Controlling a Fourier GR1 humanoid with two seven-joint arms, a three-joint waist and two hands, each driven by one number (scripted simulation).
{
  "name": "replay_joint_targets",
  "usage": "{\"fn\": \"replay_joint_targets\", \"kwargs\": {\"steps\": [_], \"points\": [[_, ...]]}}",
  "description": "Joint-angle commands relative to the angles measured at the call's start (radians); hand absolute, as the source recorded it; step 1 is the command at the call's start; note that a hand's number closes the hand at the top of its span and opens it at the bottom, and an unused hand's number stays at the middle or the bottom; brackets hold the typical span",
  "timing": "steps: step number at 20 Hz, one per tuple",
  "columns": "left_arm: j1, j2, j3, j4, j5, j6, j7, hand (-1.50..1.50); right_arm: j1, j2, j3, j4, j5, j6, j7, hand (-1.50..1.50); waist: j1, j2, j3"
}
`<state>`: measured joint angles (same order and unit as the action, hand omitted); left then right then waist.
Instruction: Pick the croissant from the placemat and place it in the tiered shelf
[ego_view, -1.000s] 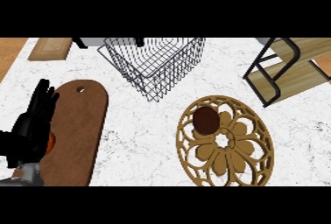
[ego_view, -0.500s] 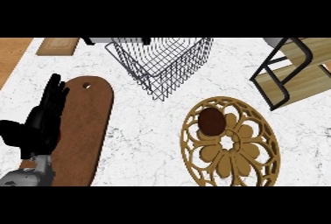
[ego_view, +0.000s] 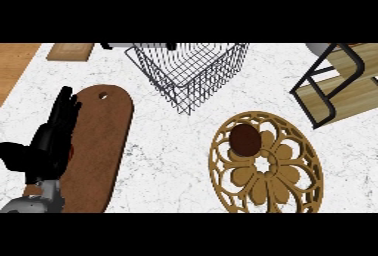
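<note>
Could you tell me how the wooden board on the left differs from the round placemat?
The board is solid, dark brown and oblong; the placemat is pale, round and cut through with petal-shaped openings. The placemat carries the croissant; the left hand overlaps the board. Both lie flat on the counter.

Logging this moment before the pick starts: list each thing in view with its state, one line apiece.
left hand: open, fingers straight, over the cutting board's left edge.
croissant: lying on the placement, not held.
placemat: flat on the counter.
wire basket: upright, nothing visible inside.
tiered shelf: standing at upper right, visible shelves bare.
cutting board: flat on the counter.
</note>
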<state>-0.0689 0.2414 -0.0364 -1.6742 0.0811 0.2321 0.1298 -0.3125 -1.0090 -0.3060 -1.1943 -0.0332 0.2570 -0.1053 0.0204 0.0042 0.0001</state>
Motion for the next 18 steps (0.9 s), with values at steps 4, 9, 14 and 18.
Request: {"fn": "replay_joint_targets", "kwargs": {"steps": [4,9,14,18], "points": [[-0.032,-0.005,0.02,0.033,-0.013,-0.018,-0.003,0.0,-0.255,0.106,0.09,0.29,0.144,-0.085,-0.106,1.5,0.004,0.002,0.0],[-0.007,-0.028,-0.007,-0.021,-0.035,-0.013,0.032,0.0,-0.393,0.169,0.104,0.442,0.208,-0.143,-0.152,1.5,0.006,0.001,0.001],[-0.022,-0.035,0.011,-0.013,-0.041,-0.015,0.045,0.0,-0.449,0.211,0.137,0.569,0.307,-0.212,-0.26,1.5,0.006,0.003,0.001],[-0.062,-0.028,0.041,0.039,-0.019,-0.04,0.003,0.0,-0.536,0.203,0.045,0.712,0.231,-0.173,-0.228,1.5,0.008,0.007,0.001]]}}
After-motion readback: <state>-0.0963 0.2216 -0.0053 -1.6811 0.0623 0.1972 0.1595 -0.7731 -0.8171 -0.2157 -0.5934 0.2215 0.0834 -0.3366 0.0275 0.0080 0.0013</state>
